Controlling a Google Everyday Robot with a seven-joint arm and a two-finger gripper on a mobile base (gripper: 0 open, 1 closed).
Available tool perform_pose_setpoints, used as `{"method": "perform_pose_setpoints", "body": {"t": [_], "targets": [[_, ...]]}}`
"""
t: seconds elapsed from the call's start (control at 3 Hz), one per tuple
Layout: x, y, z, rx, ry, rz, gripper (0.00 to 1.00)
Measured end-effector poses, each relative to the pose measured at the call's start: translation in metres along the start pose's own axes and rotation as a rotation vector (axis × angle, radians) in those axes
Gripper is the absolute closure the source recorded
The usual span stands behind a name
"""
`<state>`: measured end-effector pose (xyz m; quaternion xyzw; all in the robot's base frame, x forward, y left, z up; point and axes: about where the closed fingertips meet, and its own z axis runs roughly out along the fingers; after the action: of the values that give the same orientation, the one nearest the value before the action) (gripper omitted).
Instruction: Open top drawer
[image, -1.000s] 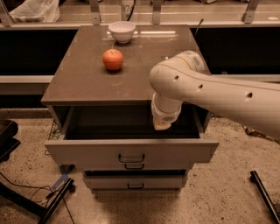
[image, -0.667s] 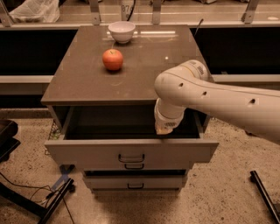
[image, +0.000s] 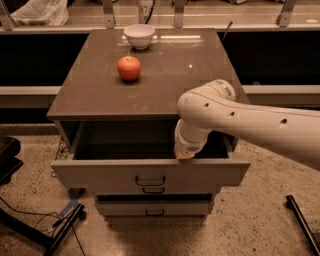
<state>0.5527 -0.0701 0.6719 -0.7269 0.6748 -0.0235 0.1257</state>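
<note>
Tool (image: 184, 155) at top drawer (image: 100, 175), apple (image: 129, 67) behind

Grey front on the top drawer (image: 100, 172), with a small dark handle (image: 150, 180) at its centre and shadowy grey inside. The lower drawers (image: 155, 206), bottom centre, match it in grey. The tabletop (image: 175, 75) is glossy brown. On it, upper centre, sit an orange-red apple (image: 129, 67) and a white bowl (image: 139, 36). The arm (image: 250, 125), at right, is cream-white dotted with dark holes. The gripper (image: 184, 153), mid-frame at the drawer's front edge, shows a tan tip. The floor (image: 250, 225) is speckled beige.
</note>
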Motion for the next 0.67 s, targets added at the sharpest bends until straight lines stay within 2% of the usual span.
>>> {"method": "perform_pose_setpoints", "body": {"t": [0.33, 0.67], "targets": [[-0.001, 0.017, -0.019, -0.029, 0.029, 0.014, 1.0], [0.008, 0.052, -0.078, -0.079, 0.095, 0.067, 1.0]]}}
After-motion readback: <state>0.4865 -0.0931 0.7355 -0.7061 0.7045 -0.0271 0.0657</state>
